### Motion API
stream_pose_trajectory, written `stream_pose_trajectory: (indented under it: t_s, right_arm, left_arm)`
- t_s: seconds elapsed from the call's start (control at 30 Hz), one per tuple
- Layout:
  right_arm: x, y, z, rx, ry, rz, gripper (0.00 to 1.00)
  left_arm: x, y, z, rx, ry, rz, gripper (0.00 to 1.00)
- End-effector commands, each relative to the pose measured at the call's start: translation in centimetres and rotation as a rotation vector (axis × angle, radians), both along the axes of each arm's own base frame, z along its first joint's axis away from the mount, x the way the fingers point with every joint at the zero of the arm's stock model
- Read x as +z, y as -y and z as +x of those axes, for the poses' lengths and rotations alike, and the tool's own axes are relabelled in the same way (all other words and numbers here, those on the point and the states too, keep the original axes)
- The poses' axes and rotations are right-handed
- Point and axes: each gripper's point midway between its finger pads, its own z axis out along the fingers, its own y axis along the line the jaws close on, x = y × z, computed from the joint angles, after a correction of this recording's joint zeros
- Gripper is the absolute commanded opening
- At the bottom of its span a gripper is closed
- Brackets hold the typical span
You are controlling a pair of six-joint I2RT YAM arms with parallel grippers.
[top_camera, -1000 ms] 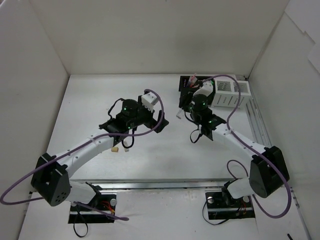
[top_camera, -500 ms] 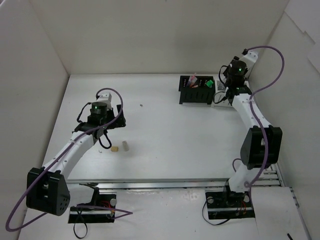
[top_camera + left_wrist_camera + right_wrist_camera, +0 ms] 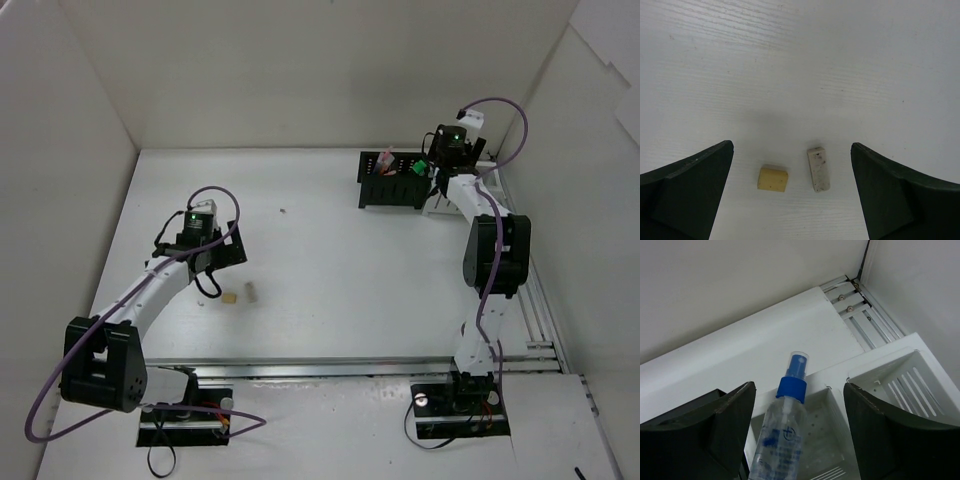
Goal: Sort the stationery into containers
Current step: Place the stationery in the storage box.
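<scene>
1. Right gripper [image 3: 799, 440]: jaws released and spread wide, either side of the clear blue-capped bottle [image 3: 785, 432] without touching it
2. Bottle: stands slightly tilted inside a white perforated bin [image 3: 832, 412]; a second white bin [image 3: 900, 380] sits just beside it, and the black organiser [image 3: 392, 190] is to their left
3. Left gripper [image 3: 790, 200]: jaws released, wide apart, hovering over the tan eraser [image 3: 773, 179] and white eraser [image 3: 818, 168], which lie near each other on the table [image 3: 805, 60]
4. Change: a second ago the right arm worked in front of the organiser and the left at mid-table; now the right is over the bins in the far corner and the left is above the erasers
5. Judgement: bottle appears sorted; erasers likely next
6. Writing: blue print on the bottle label, too blurred to read; nothing else legible
</scene>
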Motion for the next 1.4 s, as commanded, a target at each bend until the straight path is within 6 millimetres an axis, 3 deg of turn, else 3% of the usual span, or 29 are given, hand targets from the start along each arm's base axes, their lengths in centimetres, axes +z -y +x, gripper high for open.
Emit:
stream_pose_trajectory:
  t_s: [0.0, 0.13, 0.23, 0.33, 0.43, 0.57, 0.7, 0.83, 0.87, 0.93, 1.03, 1.17, 1.37]
  right_arm:
    - [6.8, 0.6, 0.2, -0.037, 0.136, -0.031, 0.69]
    - [8.9, 0.2, -1.5, -0.057, 0.147, -0.064, 0.71]
    - [10.2, 0.1, -2.3, -0.048, 0.164, -0.066, 0.59]
    - [9.9, -0.3, -2.3, -0.028, 0.139, -0.052, 0.57]
    - [8.5, -0.7, -1.6, -0.019, 0.113, -0.039, 0.59]
    - [5.0, -0.2, -0.2, -0.041, 0.017, -0.01, 0.59]
    - [2.7, -0.2, -0.3, -0.065, -0.022, 0.046, 0.56]
    - [1.5, -1.0, -0.6, -0.038, -0.026, 0.133, 0.47]
    - [1.1, 0.5, -0.8, -0.065, -0.022, 0.173, 0.47]
    - [1.0, 0.1, -0.9, -0.039, -0.017, 0.222, 0.47]
    - [1.4, -0.4, -1.1, -0.026, -0.003, 0.259, 0.37]
    - [3.4, -0.3, -1.0, -0.024, 0.073, 0.266, 0.11]
    - [8.5, -0.4, -1.2, 0.036, 0.252, 0.214, 0.06]
  left_arm:
    - [1.8, 0.2, 0.4, 0.006, 0.06, -0.031, 1.0]
    - [1.5, 0.5, 0.2, -0.012, 0.052, -0.044, 1.0]
    - [1.4, 0.7, 0.0, -0.024, 0.056, -0.055, 0.99]
    - [1.5, 0.8, -0.3, -0.026, 0.071, -0.062, 0.99]
    - [1.5, 0.8, -0.6, -0.027, 0.073, -0.066, 0.99]
    - [1.8, 0.7, -0.9, -0.027, 0.084, -0.066, 0.99]
    - [1.8, 0.4, -1.2, -0.023, 0.08, -0.054, 1.0]
    - [2.2, 0.2, -1.2, -0.023, 0.095, -0.046, 0.99]
    - [2.1, 0.2, -1.3, -0.023, 0.093, -0.042, 0.99]
    - [2.1, 0.1, -1.2, -0.021, 0.092, -0.039, 0.99]
    - [2.2, 0.2, -1.1, -0.022, 0.096, -0.041, 0.99]
    - [2.3, 0.2, -1.2, -0.022, 0.101, -0.042, 0.98]
    - [2.8, 0.3, -0.9, -0.029, 0.126, -0.048, 0.97]
